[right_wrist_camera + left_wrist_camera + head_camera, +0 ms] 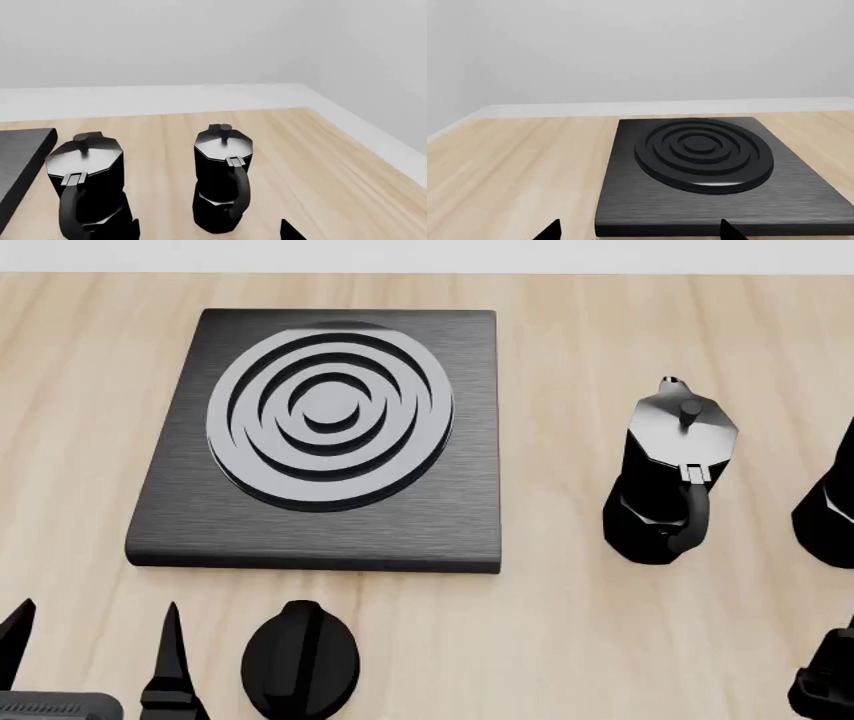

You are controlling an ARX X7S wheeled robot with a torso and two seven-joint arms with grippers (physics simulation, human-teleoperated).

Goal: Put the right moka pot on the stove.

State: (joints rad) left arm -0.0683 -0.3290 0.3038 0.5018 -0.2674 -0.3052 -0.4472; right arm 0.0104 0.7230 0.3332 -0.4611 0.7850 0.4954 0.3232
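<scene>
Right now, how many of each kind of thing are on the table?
Moka pots: 2, the right moka pot and the left one
Stove: 1
Knob: 1
Total: 4 things on the table

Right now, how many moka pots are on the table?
2. One moka pot stands to the right of the stove; the right moka pot stands further right, cut off at the head view's edge. The right wrist view shows both upright, apart.

The left pincer (91,640) has slim, pointed, matte-black fingers above a dark grey body.
</scene>
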